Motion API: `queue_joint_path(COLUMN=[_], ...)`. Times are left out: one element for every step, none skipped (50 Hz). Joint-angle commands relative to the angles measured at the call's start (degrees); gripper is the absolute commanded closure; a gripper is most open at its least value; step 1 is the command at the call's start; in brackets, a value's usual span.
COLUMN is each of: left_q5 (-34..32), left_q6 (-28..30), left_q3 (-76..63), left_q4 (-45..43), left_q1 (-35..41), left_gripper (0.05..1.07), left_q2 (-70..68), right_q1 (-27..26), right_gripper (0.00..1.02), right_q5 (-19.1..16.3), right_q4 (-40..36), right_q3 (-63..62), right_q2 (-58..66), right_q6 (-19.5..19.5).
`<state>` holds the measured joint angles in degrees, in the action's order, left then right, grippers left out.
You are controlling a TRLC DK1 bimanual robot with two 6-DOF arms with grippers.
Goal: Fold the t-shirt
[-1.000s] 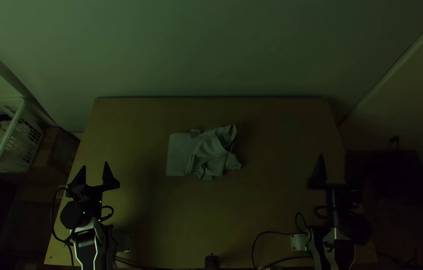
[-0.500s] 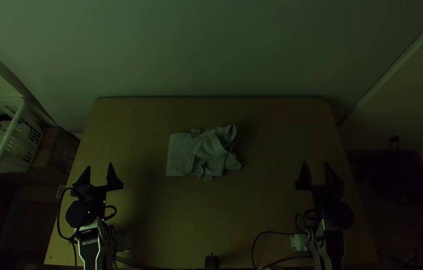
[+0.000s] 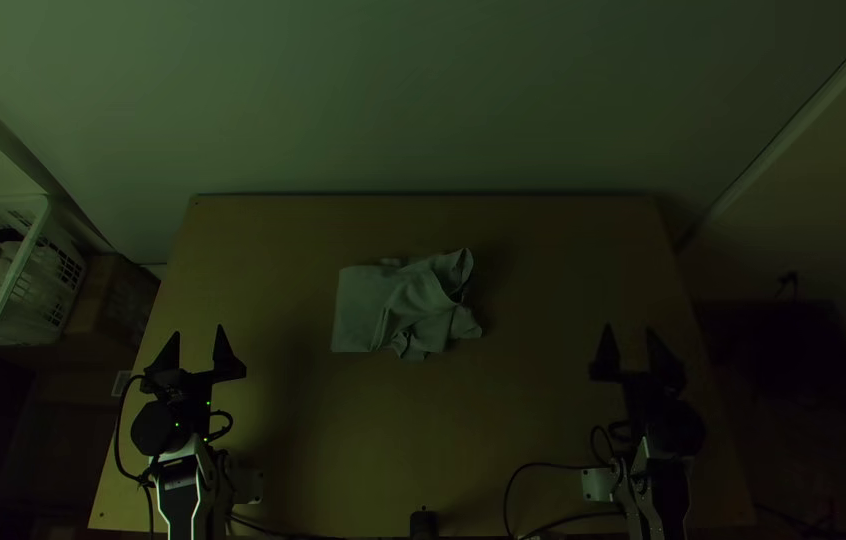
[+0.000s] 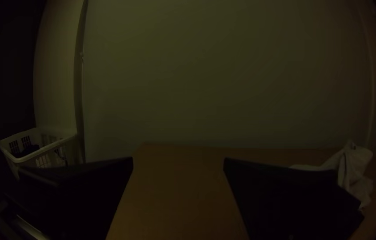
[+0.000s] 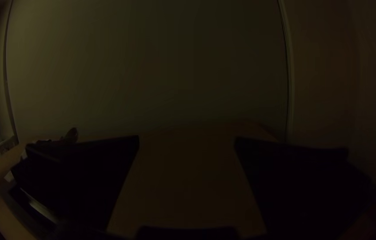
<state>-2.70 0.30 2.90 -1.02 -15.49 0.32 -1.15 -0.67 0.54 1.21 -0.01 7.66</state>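
Observation:
The pale grey t-shirt [image 3: 405, 305] lies bunched on the middle of the table, its left part flat and its right part crumpled with a raised loop. My left gripper [image 3: 199, 336] stands open over the table's left side, well apart from the cloth. Over the right side, my right gripper [image 3: 629, 338] is open too, with nothing between its fingers. In the left wrist view, my left gripper [image 4: 178, 164] is spread wide, and the t-shirt [image 4: 350, 166] shows past one finger. The right wrist view has my right gripper [image 5: 187, 143] with its fingers far apart.
The wooden table [image 3: 503, 430] has a wall behind its far edge. A white laundry basket [image 3: 18, 285] with clothes in it stands beyond the left edge. Cables [image 3: 563, 466] and a small black object [image 3: 423, 523] lie at the near edge.
The right gripper has moved left, over the table, and the left gripper has shifted slightly right. Both moved mostly in the first half second. The t-shirt lies as before.

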Motion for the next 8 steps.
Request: queue_joint_path(left_q5=[0.1, 0.1, 0.1, 0.1, 0.0, 0.1, 0.1, 0.1], left_q6=[1.0, 1.0, 1.0, 1.1, 1.0, 1.0, 1.0, 1.0], left_q3=[-2.7, -2.7, -2.7, -2.7, -2.7, -2.7, -2.7, -2.7], left_q4=[1.3, 1.3, 1.3, 1.3, 1.3, 1.3, 1.3, 1.3], left_q1=[-0.2, -0.3, -0.3, -0.3, -0.2, -0.3, -0.3, -0.3], left_gripper=[0.09, 0.09, 0.09, 0.09, 0.09, 0.09, 0.09, 0.09], left_q2=[-0.3, -0.3, -0.3, -0.3, -0.3, -0.3, -0.3, -0.3], right_q1=[0.0, 0.0, 0.0, 0.0, 0.0, 0.0, 0.0, 0.0], right_gripper=[0.04, 0.04, 0.04, 0.04, 0.04, 0.04, 0.04, 0.04], right_q5=[0.3, 0.4, 0.4, 0.4, 0.4, 0.4, 0.4, 0.4], right_q4=[-1.0, -1.0, -1.0, -1.0, -1.0, -1.0, -1.0, -1.0], right_q3=[-0.8, -0.8, -0.8, -0.8, -0.8, -0.8, -0.8, -0.8], right_q2=[-0.3, -0.3, -0.3, -0.3, -0.3, -0.3, -0.3, -0.3], right_q6=[-0.5, -0.5, -0.5, -0.5, -0.5, -0.5, -0.5, -0.5])
